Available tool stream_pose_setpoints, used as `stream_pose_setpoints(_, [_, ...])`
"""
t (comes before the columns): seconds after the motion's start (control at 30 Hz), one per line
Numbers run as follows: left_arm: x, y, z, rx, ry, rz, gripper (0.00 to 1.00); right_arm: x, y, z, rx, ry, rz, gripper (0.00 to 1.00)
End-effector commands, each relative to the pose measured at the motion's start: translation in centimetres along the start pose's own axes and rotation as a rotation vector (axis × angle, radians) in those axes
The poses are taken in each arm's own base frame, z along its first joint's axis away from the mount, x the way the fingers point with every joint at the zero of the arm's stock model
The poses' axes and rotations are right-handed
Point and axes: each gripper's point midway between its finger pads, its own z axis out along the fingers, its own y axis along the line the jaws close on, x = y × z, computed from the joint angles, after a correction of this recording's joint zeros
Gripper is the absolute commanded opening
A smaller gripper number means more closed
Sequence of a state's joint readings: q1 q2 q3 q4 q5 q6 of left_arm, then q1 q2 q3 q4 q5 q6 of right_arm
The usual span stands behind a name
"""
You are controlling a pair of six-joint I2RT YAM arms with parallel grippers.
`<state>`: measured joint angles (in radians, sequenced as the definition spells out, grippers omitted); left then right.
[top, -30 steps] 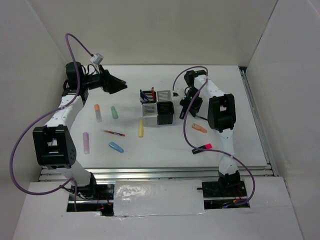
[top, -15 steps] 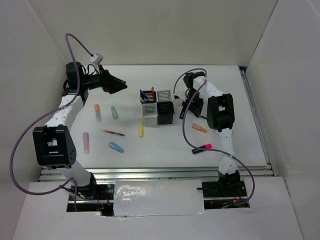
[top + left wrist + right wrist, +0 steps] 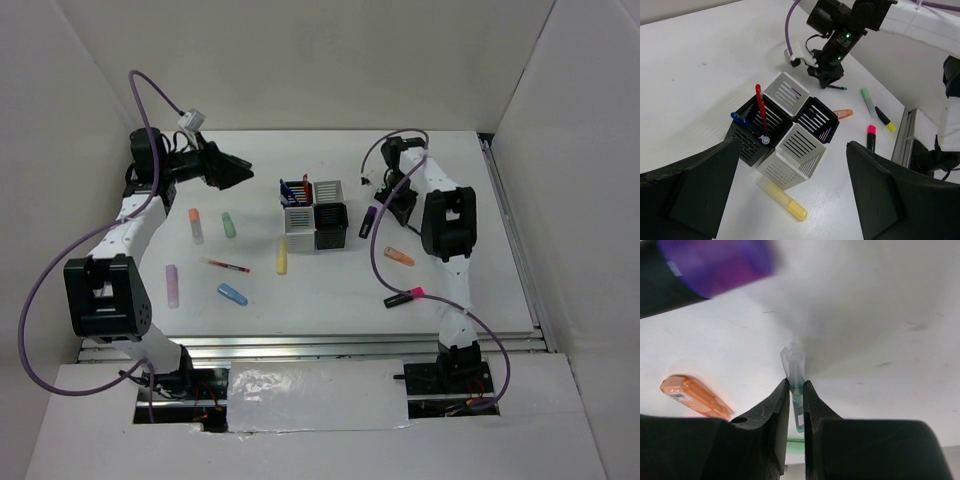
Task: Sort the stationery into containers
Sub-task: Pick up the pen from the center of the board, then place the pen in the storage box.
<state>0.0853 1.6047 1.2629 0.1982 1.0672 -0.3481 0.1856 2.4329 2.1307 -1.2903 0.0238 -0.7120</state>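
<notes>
Right wrist view shows the right gripper [image 3: 796, 390] clenched on a thin teal pen [image 3: 795, 371], its jaws pinching the barrel just below the clear cap. A grip that close to the middle should let the pen hang level, which does not suit a drop into a narrow cup. The pen is low at the table [image 3: 330, 290], just right of the cups [image 3: 315, 215]. Whether it has left the surface I cannot tell. An orange marker [image 3: 692, 396] lies near it, apart from the jaws.

Left gripper [image 3: 232, 170] hangs released, jaws wide, holding nothing. It sits left of the cups and is tilted toward them, probably to keep out of the other arm's way while its camera watches the block.

One black cup holds a red pen [image 3: 760, 107] and a blue pen [image 3: 740, 120], both standing. As a judgement, the teal pen belongs there with the other thin ones. A yellow marker [image 3: 782, 199] lies against the near white cup, and more stationery lies loose, so the sort looks early.
</notes>
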Motion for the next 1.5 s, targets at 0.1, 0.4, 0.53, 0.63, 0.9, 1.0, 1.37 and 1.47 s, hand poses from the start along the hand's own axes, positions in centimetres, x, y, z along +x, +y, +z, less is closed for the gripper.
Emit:
stream_pose_setpoints(0.1, [-2.9,-0.8,-2.4,-0.084,-0.110,0.074,0.99,-4.4,-4.2,-11.2,0.208,-0.408,0.191,0.00])
stream_pose_setpoints(0.4, [-2.3,0.3,-6.3,-0.265,-0.115,0.107,0.99,-12.2,-1.4,-30.7,0.258,-1.158,0.292,0.00])
stream_pose_setpoints(0.53, [0.4,1.1,-7.9,-0.357,-0.078,0.077,0.99,-16.2,4.3,-36.7,0.160,-1.440,0.277,0.00])
stream_pose_setpoints(0.63, [1.3,0.6,-9.3,-0.377,-0.093,0.074,0.99,-18.8,8.0,-38.6,0.092,-1.573,0.264,0.00])
stream_pose_setpoints(0.9, [3.4,-0.1,-11.1,-0.401,-0.047,0.093,0.99,-25.4,13.8,-37.8,0.021,-1.701,0.262,0.00])
stream_pose_setpoints(1.0, [4.1,0.0,-11.5,-0.407,-0.031,0.094,0.99,-27.4,15.1,-36.0,-0.022,-1.671,0.269,0.00])
stream_pose_setpoints(1.37, [5.4,0.7,-12.1,-0.410,0.005,0.107,0.99,-28.5,17.2,-28.2,0.025,-1.544,0.224,0.00])
stream_pose_setpoints(1.47, [5.7,1.1,-12.1,-0.407,0.026,0.127,0.99,-28.3,17.0,-27.3,0.042,-1.519,0.226,0.00])
